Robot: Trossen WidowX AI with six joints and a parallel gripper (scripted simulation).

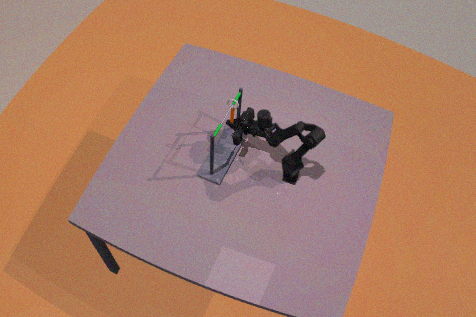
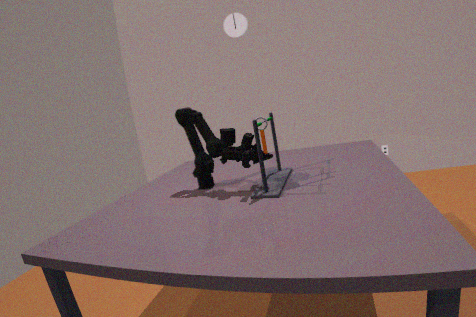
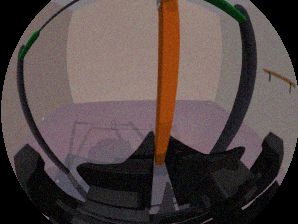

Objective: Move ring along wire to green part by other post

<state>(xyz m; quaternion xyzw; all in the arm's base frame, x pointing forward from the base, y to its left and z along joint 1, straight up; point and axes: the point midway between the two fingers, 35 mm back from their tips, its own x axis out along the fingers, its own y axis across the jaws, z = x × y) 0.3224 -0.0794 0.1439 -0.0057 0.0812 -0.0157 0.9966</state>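
Handle gripped; traverse outstanding.
The black two-fingered claw clasps the flat orange handle; far green section unreached.

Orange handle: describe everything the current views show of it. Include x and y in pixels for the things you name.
The orange handle (image 1: 232,115) (image 2: 264,142) (image 3: 168,75) is a straight, slim bar with flat faces and a plain, matte look; its material cannot be told. It hangs roughly upright below the ring (image 1: 232,103) (image 2: 261,123), its top end joined to it. Its lower end is held between the fingertips of the gripper (image 1: 233,122) (image 2: 266,155) (image 3: 160,159). It stands between the two posts, clear of both.
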